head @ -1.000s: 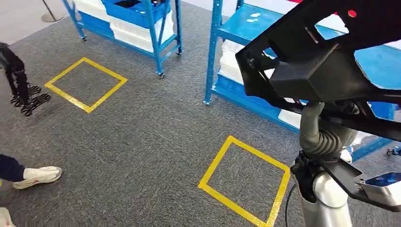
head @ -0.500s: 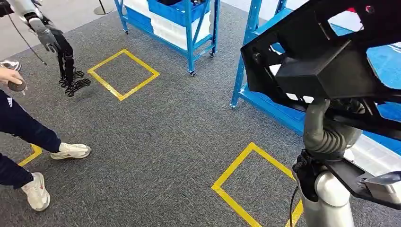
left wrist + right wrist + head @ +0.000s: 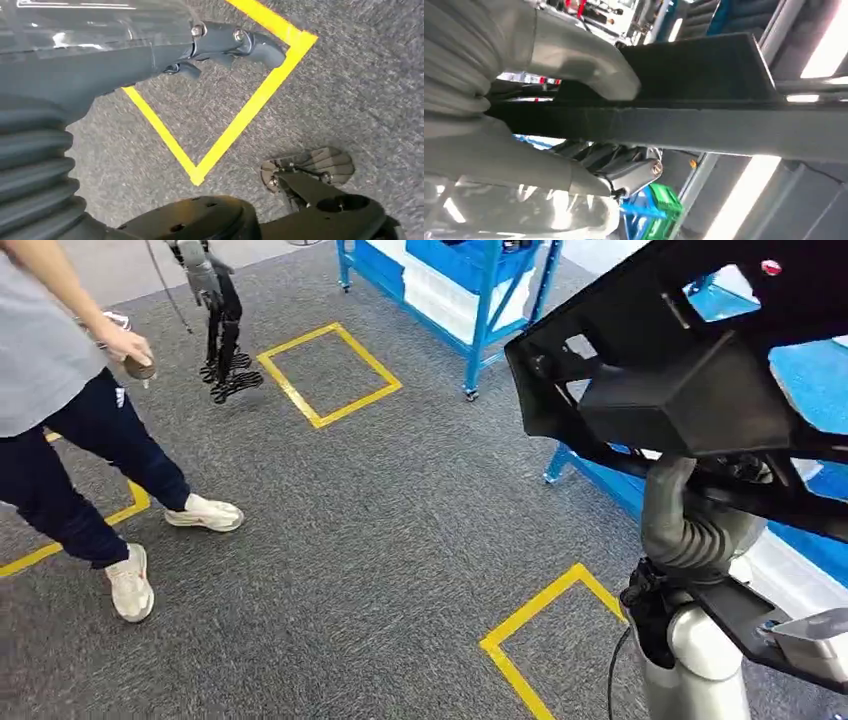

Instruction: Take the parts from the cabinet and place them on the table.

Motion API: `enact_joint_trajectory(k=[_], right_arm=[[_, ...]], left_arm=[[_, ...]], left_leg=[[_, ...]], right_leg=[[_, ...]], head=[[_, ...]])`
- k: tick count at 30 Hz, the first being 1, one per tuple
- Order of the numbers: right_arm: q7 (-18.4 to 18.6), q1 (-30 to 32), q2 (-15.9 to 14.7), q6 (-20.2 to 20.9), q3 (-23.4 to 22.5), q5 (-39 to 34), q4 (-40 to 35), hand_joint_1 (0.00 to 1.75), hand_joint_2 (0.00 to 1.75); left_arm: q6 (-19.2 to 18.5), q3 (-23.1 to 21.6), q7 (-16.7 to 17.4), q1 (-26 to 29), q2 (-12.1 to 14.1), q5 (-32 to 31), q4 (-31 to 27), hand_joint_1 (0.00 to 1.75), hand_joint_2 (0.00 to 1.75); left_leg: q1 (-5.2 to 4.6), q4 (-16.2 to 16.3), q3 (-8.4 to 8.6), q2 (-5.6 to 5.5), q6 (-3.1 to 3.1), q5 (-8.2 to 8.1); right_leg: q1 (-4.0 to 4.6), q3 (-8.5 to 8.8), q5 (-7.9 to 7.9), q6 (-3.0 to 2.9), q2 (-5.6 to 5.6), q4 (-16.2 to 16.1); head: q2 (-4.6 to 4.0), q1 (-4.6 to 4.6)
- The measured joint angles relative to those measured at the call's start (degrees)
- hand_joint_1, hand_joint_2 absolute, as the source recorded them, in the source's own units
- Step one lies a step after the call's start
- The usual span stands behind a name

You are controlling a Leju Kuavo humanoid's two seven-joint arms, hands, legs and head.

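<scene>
Nearest the camera, the right hand (image 3: 574,75) gripped the black part (image 3: 690,390), its thick thumb laid over the top face and darker fingers tucked under a flat bar, so the load sat clamped from both sides rather than resting loose. In the head view the part stood high over the right arm (image 3: 695,660), a wide angular frame with cut-outs; carrying it raised probably kept its lower edge off the shelving and left the floor visible for walking. The left hand (image 3: 225,42) hung low over the carpet, fingers partly curled with nothing in them, evidently kept free as a counterweight. Beneath it lay a yellow taped square (image 3: 240,107) on the grey carpet (image 3: 380,530), and another such square's corner (image 3: 545,625) sat just ahead of the robot. To the right, blue shelving (image 3: 600,475) stood close beside the part's edge, the tightest margin here. Leftward the carpet ran open, though a person (image 3: 70,420) stood there, one foot forward, holding a small object. Farther off were another robot's dark gripper (image 3: 225,335), a further yellow square (image 3: 330,375) and a second blue rack (image 3: 480,290). No bench was seen, so the carry seemed unfinished.
</scene>
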Motion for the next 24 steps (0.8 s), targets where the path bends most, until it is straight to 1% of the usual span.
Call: enact_joint_trajectory(k=[1, 2, 3, 4, 5, 6, 7, 8, 10, 11, 12, 13, 14, 15, 16, 17, 18, 19, 20, 21, 22, 23, 24], right_arm=[[0.0, 0.1, 0.0, 0.0, 0.0, 0.0, 0.0, 1.75, 1.75], [0.0, 0.2, 0.0, 0.0, 0.0, 0.0, 0.0, 1.75, 1.75], [0.0, 0.2, 0.0, 0.0, 0.0, 0.0, 0.0, 1.75, 1.75], [0.0, 0.2, 0.0, 0.0, 0.0, 0.0, 0.0, 1.75, 1.75], [0.0, 0.2, 0.0, -0.1, 0.0, 0.0, 0.0, 1.75, 1.75], [0.0, 0.2, 0.0, -0.2, 0.0, 0.0, 0.0, 1.75, 1.75], [0.0, 0.2, -0.1, -0.2, 0.0, 0.0, 0.0, 1.75, 1.75], [0.0, 0.2, -0.1, -0.3, 0.0, 0.0, -0.2, 1.75, 1.75], [0.0, 0.3, -0.1, -0.3, 0.1, 0.0, -0.3, 1.75, 1.75], [0.1, 0.3, 0.0, -0.3, 0.1, 0.0, -0.3, 1.75, 1.75], [0.1, 0.2, 0.0, -0.3, 0.1, 0.1, -0.3, 1.75, 1.75], [0.2, 0.3, 0.0, -0.3, 0.1, 0.1, -0.3, 1.75, 1.75], [0.1, 0.3, 0.0, -0.3, 0.1, 0.1, -0.4, 1.75, 1.75], [0.2, 0.3, 0.0, -0.3, 0.1, 0.1, -0.4, 1.75, 1.75], [0.2, 0.3, 0.0, -0.3, 0.1, 0.1, -0.4, 1.75, 1.75], [0.2, 0.4, 0.0, -0.3, 0.1, 0.1, -0.4, 1.75, 1.75], [0.2, 0.4, 0.0, -0.3, 0.1, 0.1, -0.4, 1.75, 1.75], [0.2, 0.4, 0.0, -0.3, 0.1, 0.1, -0.4, 1.75, 1.75], [0.2, 0.4, 0.0, -0.3, 0.2, 0.1, -0.4, 1.75, 1.75], [0.2, 0.4, 0.0, -0.4, 0.2, 0.1, -0.4, 1.75, 1.75], [0.2, 0.4, 0.0, -0.4, 0.1, 0.2, -0.4, 1.75, 1.75], [0.2, 0.4, 0.0, -0.5, 0.1, 0.2, -0.5, 1.75, 1.75], [0.2, 0.4, 0.0, -0.6, 0.1, 0.2, -0.5, 1.75, 1.75]], left_arm=[[0.0, -0.1, 0.0, 0.0, 0.0, 0.0, 0.0, 0.00, 1.75], [0.0, -0.2, 0.0, 0.1, 0.0, 0.0, 0.0, 0.00, 1.75], [0.0, -0.3, 0.0, 0.1, 0.0, 0.0, 0.0, 0.00, 1.75], [0.0, -0.3, 0.0, 0.1, 0.0, 0.0, 0.0, 0.00, 1.75], [0.0, -0.3, 0.0, 0.1, 0.0, 0.0, 0.0, 0.00, 1.75], [0.0, -0.4, 0.0, 0.1, 0.0, 0.0, 0.0, 0.00, 1.75], [0.0, -0.5, 0.0, 0.0, 0.0, 0.0, 0.0, 0.00, 1.75], [0.1, -0.5, 0.0, 0.0, 0.0, 0.0, 0.0, 0.00, 1.75], [0.1, -0.5, 0.1, 0.3, 0.0, 0.0, 0.0, 0.00, 1.75], [0.1, -0.5, 0.1, 0.5, 0.0, 0.0, 0.0, 0.00, 1.75], [0.2, -0.5, 0.1, 0.4, 0.0, 0.0, 0.1, 0.00, 1.75], [0.5, -0.5, 0.2, 0.3, 0.0, 0.0, 0.1, 0.00, 1.75], [0.5, -0.5, 0.2, 0.1, 0.0, 0.0, 0.0, 0.00, 1.75], [0.5, -0.5, 0.2, 0.0, 0.2, 0.0, 0.0, 0.00, 1.75], [0.5, -0.5, 0.2, 0.0, 0.2, 0.0, 0.0, 0.00, 1.75], [0.5, -0.5, 0.2, -0.1, 0.2, 0.0, 0.0, 0.00, 1.75], [0.5, -0.5, 0.2, -0.1, 0.2, 0.0, 0.0, 0.00, 1.75], [0.5, -0.5, 0.2, -0.1, 0.2, 0.0, 0.0, 0.00, 1.75], [0.5, -0.6, 0.2, -0.1, 0.2, 0.0, 0.0, 0.00, 1.75], [0.5, -0.6, 0.3, 0.2, 0.2, 0.0, 0.0, 0.00, 1.75], [0.5, -0.7, 0.3, 0.2, 0.1, -0.1, 0.0, 0.00, 1.75], [0.5, -0.7, 0.3, 0.0, 0.0, -0.1, 0.0, 0.00, 1.75], [0.5, -0.7, 0.3, 0.0, 0.0, -0.2, 0.0, 0.00, 1.75]], left_leg=[[-0.09, 0.0, -0.05, -0.78, 0.09, 0.06], [-0.14, 0.0, -0.06, -1.53, 0.14, 0.10], [-0.14, 0.0, -0.05, -2.37, 0.17, 0.14], [-0.13, 0.0, -0.02, -3.29, 0.08, 0.21], [-0.06, 0.0, 0.04, -4.20, -0.05, 0.29], [0.06, 0.1, 0.03, -4.98, -0.19, 0.37], [-0.21, 0.2, -0.35, -5.68, -0.56, 0.55], [-0.06, 0.4, -0.92, -6.22, -0.84, 0.76], [0.22, -0.3, -1.37, -7.53, -1.89, 1.51], [0.14, -0.5, -1.40, -8.37, -2.31, 1.77], [-0.03, 0.2, -1.50, -5.19, -2.24, 1.16], [-0.48, 2.3, -2.35, -1.92, -2.29, -0.35], [-0.48, 6.2, -4.00, -0.48, -2.37, -2.55], [-0.43, 11.3, -6.14, 0.08, -2.40, -4.87], [-0.40, 15.8, -8.00, 0.22, -2.48, -6.53], [-0.37, 18.0, -8.72, 0.32, -2.56, -6.94], [-0.28, 17.0, -7.94, 0.51, -2.61, -6.10], [-0.11, 13.6, -5.94, 0.83, -2.62, -4.37], [0.06, 8.6, -3.13, 1.64, -2.63, -2.16], [0.13, 2.9, 0.01, 3.80, -2.58, -0.02], [-0.63, 0.6, 1.12, 7.63, -2.76, -0.85], [-0.78, 0.3, 0.77, 6.86, -1.83, -0.57], [-0.88, 0.2, 0.51, 6.20, -1.63, -0.54]], right_leg=[[0.15, -2.11, -1.09, -0.07, 0.13, 4.1], [0.22, -2.97, -0.78, -0.18, 0.25, 5.4], [0.23, -2.54, 0.76, -0.31, 0.37, 4.1], [0.21, -0.95, 3.37, -0.44, 0.61, 0.3], [0.16, 1.48, 6.39, -0.52, 1.63, -5.2], [0.06, 3.50, 8.48, -0.62, 3.66, -9.8], [0.03, 4.07, 7.88, -0.75, 6.46, -11.3], [-0.15, 4.43, 7.32, -0.73, 6.15, -12.6], [0.27, 4.29, 7.43, -0.85, 5.12, -12.1], [0.03, 4.52, 7.73, -1.31, 4.18, -12.5], [-0.63, 4.74, 8.00, -1.76, 3.12, -12.8], [-0.45, 4.87, 8.04, -2.31, 2.40, -12.9], [-0.22, 4.89, 8.00, -2.65, 1.45, -12.9], [-0.01, 4.90, 7.98, -2.72, 0.59, -12.9], [0.07, 4.89, 7.94, -2.78, -0.34, -12.9], [0.09, 4.92, 7.94, -2.78, -1.21, -12.9], [0.08, 4.98, 7.90, -2.77, -2.02, -12.9], [0.08, 5.10, 7.81, -2.73, -2.67, -12.9], [0.07, 5.31, 7.66, -2.62, -3.24, -12.9], [0.07, 5.65, 7.39, -2.32, -3.72, -12.9], [0.53, 5.68, 7.13, -1.90, -4.16, -12.8], [0.92, 5.54, 7.03, -1.64, -4.63, -12.6], [0.97, 5.62, 7.02, -1.53, -5.26, -12.7]], head=[[0.00, 0.35], [0.00, 0.50], [0.00, 0.63], [0.00, 0.76], [0.00, 1.00], [0.00, 1.29], [0.00, 1.42], [0.00, 1.37], [0.00, 1.07], [0.00, 0.92], [0.00, 0.52], [0.00, -0.33], [0.00, -0.86], [0.00, -0.99], [0.00, -1.12], [0.00, -1.27], [0.00, -1.40], [0.00, -1.51], [0.00, -1.62], [0.00, -1.69], [0.00, -1.82], [0.00, -1.93], [0.00, -1.49]])
